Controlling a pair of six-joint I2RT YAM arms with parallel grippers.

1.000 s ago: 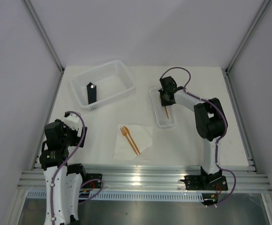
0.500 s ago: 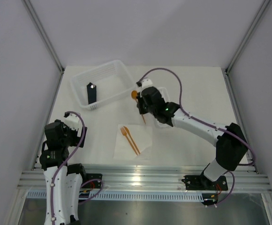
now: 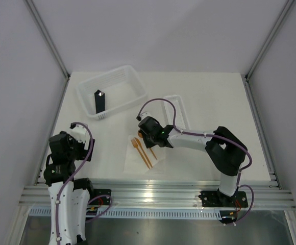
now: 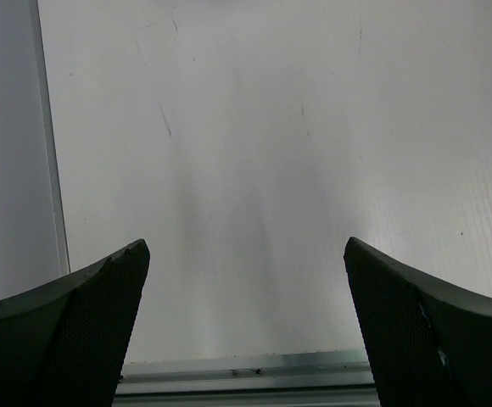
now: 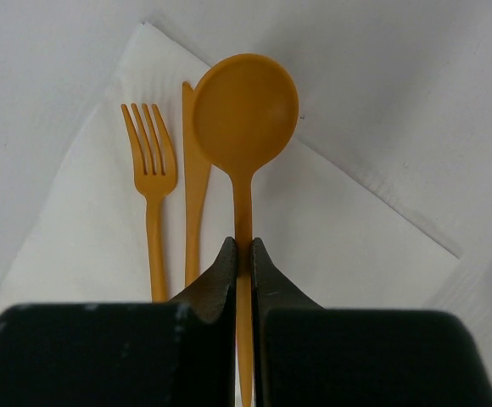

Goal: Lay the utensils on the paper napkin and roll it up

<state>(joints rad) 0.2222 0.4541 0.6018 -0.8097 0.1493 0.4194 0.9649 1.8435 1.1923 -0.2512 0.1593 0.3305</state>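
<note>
Spoon: the orange plastic spoon (image 5: 244,114) sits top centre of the right wrist view, bowl pointing away. The right gripper (image 5: 242,253) has its fingers pressed together on the thin handle.
Fork and knife: the fork (image 5: 150,165) and knife (image 5: 194,195) lie flat, side by side on the paper napkin (image 5: 339,229), left of centre. The spoon's bowl overlaps the knife tip in that view; I cannot tell whether they touch.
Napkin: white sheet, lower centre of the top view, flat on the table (image 3: 214,92).
Left gripper: the left gripper (image 4: 246,246) has its fingers wide apart with nothing between them, above bare table.
Handling, utensils: they look light, stiff and smooth, so likely to pivot in so narrow a pinch. Mid-handle seems the sensible hold.
Handling, napkin: soft and flimsy, likely to drag or crumple. Best taken by a corner or edge for rolling.
</note>
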